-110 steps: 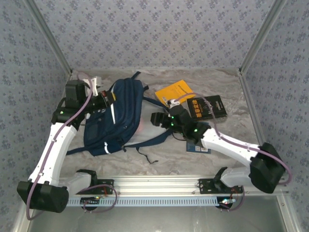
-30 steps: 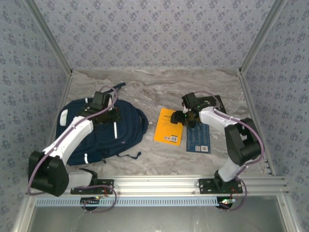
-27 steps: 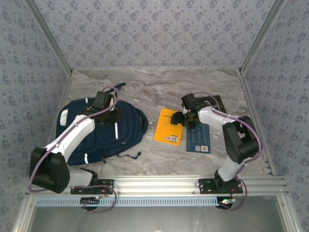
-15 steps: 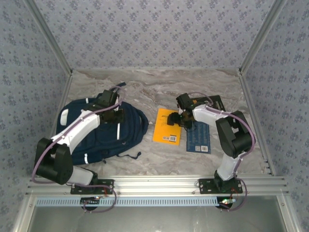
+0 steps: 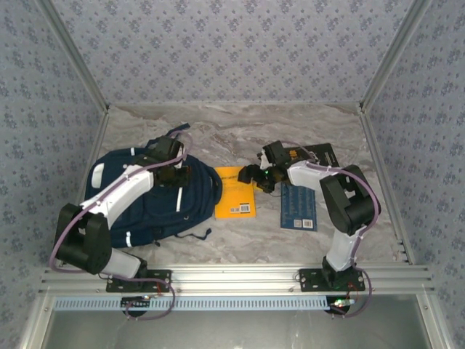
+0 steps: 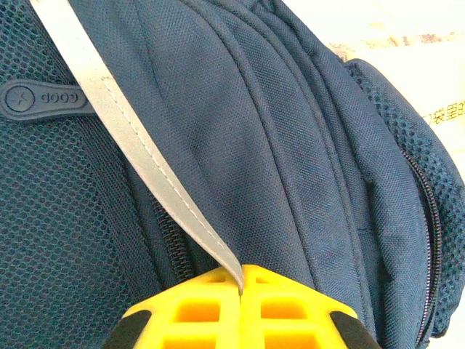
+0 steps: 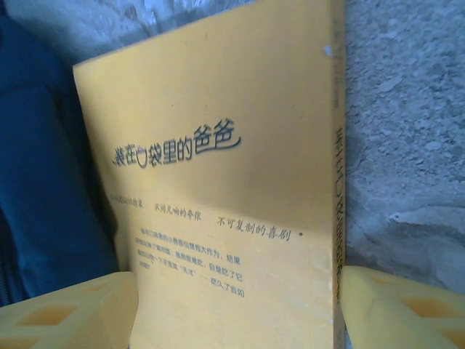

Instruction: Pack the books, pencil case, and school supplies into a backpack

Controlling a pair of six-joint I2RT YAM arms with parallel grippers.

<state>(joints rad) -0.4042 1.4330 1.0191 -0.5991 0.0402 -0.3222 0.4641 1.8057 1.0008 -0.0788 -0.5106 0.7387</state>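
Just changed: the orange book [image 5: 234, 195] has slid left across the table [image 5: 240, 131]. A second ago it lay a little apart from the backpack [image 5: 142, 200]; now its left edge lies just beside the bag's right side.

Right gripper: the right gripper [image 5: 251, 174] has travelled left with the book and sits at its upper right corner. Its jaws stand partly open, too narrow for the book to be held across its width.

Left gripper: the left gripper [image 5: 174, 173] has crept rightward over the top of the backpack, and its yellow fingers [image 6: 203, 316] are pressed together. The reflective stripe [image 6: 123, 138] runs down into the seam between them. The wrist view is too close to say whether they pinch the stripe, a fold of fabric, or nothing.

Backpack: it lies flat at the left of the table, front up, in the same place as a second ago. Its compartments look closed.

Other books: a dark blue book [image 5: 298, 206] lies to the right of the orange one, unmoved. A black book [image 5: 320, 154] lies behind the right arm, partly covered.

Meaning for the task: the first book is being brought to the bag, but none is inside yet. I judge the left arm must lift an opening before the book can go in.

Risk: the book's corner may butt against the bag's side and shove it instead of entering.
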